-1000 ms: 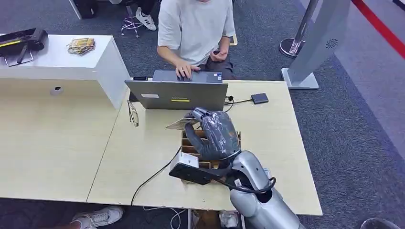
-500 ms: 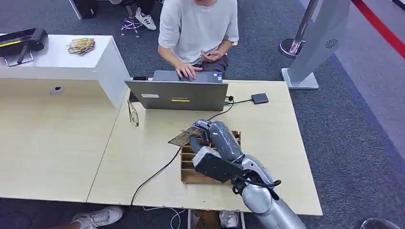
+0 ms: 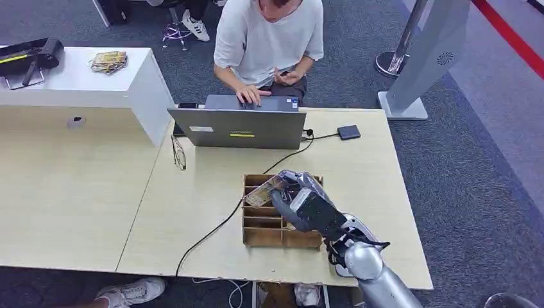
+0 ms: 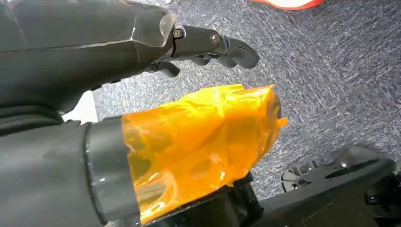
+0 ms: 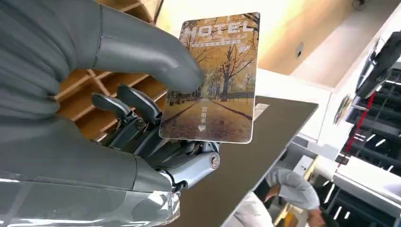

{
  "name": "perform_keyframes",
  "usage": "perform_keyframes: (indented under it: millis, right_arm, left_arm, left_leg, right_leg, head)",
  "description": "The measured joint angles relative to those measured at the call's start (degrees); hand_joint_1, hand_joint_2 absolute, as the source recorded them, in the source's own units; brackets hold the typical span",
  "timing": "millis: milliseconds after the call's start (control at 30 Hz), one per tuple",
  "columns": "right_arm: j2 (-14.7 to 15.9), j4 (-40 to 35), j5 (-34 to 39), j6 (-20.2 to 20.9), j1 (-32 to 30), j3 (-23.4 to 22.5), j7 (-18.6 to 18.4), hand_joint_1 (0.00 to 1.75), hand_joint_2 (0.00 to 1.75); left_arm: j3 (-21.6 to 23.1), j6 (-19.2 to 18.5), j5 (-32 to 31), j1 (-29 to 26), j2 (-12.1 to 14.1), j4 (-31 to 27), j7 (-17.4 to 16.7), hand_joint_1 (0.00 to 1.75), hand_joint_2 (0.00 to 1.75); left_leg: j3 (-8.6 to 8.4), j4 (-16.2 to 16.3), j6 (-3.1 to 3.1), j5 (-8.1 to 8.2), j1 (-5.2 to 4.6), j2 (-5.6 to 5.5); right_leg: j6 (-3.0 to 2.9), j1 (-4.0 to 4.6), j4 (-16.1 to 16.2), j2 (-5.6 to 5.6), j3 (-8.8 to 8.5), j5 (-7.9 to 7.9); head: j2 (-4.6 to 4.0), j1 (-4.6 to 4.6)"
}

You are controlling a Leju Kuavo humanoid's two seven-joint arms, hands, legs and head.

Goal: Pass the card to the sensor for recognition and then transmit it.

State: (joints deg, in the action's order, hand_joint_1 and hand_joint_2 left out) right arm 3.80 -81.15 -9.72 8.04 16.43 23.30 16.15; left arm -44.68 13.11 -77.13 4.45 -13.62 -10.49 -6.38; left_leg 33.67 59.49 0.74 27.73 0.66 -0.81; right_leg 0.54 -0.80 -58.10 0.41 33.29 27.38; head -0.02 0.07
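The right hand sits over the wooden compartment box on the pale desk, and it has the card pinched between the thick thumb and the darker fingers behind it. In the right wrist view the card faces the camera, an autumn avenue of trees printed on it with "HOTEL" across one end, and the box's dividers show just behind the hand. From the head view the card juts out over the box's far left corner, tilted. Beyond it stands the grey laptop, a person seated behind it with a hand on the keys. The left hand hangs over grey carpet, fingers loosely spread and holding nothing, its thumb wrapped in orange film.
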Motion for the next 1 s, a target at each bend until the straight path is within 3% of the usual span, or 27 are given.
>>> perform_keyframes:
  millis: [700,1000]
  right_arm:
    - [6.7,1.2,3.4,0.8,-5.2,-6.8,1.5,1.75,1.75]
    - [8.0,0.5,3.4,0.7,-7.2,-8.9,1.8,1.75,1.75]
  left_arm:
    - [-1.2,0.7,1.2,-0.1,0.0,0.0,0.8,0.0,0.0]
    - [-1.7,0.8,1.6,-0.2,0.0,0.0,0.8,0.0,0.0]
  left_leg:
    - [0.01,0.0,-0.02,0.02,-0.01,-0.01]
    - [0.0,0.0,-0.02,0.02,-0.01,-0.01]
  right_leg:
    - [0.0,-0.01,0.0,-0.02,0.0,0.0]
    - [0.0,0.0,0.0,-0.02,0.0,0.0]
  head:
    - [0.0,0.0]
    - [0.0,-0.02]
